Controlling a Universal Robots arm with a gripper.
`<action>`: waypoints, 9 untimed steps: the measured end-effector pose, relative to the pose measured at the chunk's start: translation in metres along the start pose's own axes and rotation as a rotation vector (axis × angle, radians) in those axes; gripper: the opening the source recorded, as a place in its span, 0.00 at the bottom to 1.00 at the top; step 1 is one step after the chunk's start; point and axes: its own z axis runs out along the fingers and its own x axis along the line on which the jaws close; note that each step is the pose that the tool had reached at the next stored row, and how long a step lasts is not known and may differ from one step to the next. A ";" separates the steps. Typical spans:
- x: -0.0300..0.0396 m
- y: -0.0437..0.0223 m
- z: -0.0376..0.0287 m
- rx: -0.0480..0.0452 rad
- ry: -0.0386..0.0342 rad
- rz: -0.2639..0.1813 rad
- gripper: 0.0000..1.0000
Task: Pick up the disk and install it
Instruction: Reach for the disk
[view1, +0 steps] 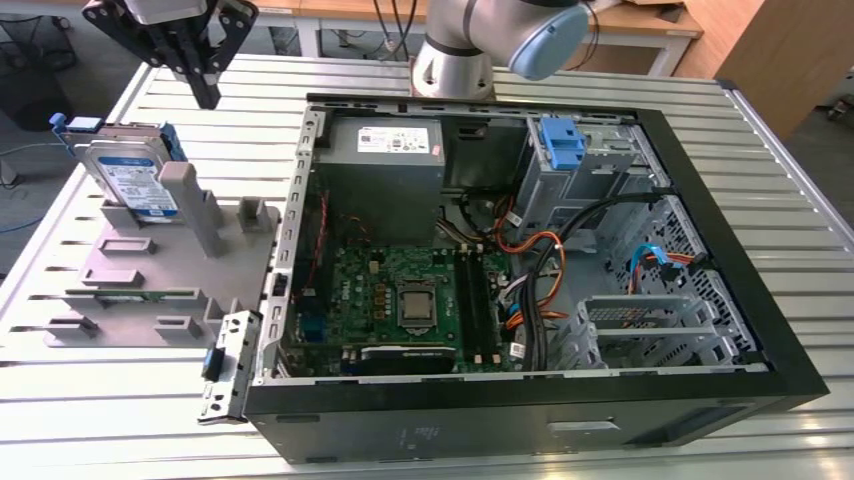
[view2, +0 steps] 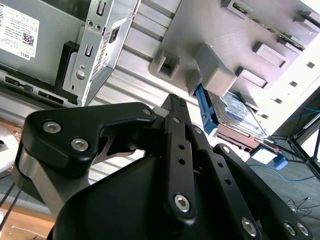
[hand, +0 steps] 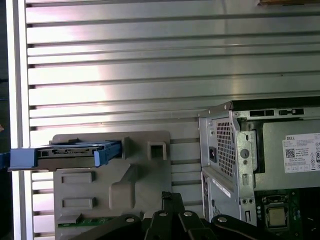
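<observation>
The disk (view1: 134, 182), a silver-grey drive with a white-and-blue label and blue side rails, stands on edge in the grey holder (view1: 147, 270) at the exterior view's left. My gripper (view1: 206, 92) hangs above and a little behind it, apart from it, fingers shut with nothing between them. The second wrist view has the shut fingers (view2: 176, 107) pointing toward the disk (view2: 235, 107) behind a holder post. Edge-on, the disk (hand: 70, 156) lies beyond the fingertips (hand: 169, 199) in the first wrist view.
An open computer case (view1: 747, 330) lies at the exterior view's right, with a grey power supply box (view1: 384, 150), a motherboard (view1: 400, 300), cables and a bare blue bracket (view1: 563, 145) in the drive bay. The arm's base (view1: 461, 55) stands behind it on the slatted metal table (view1: 107, 400).
</observation>
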 end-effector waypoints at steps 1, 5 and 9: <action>0.0003 0.0000 0.0001 0.0000 -0.0001 0.000 0.11; 0.0036 0.0003 0.0005 -0.0001 -0.0001 0.000 0.11; 0.0096 0.0011 0.0010 0.0001 0.0001 0.000 0.11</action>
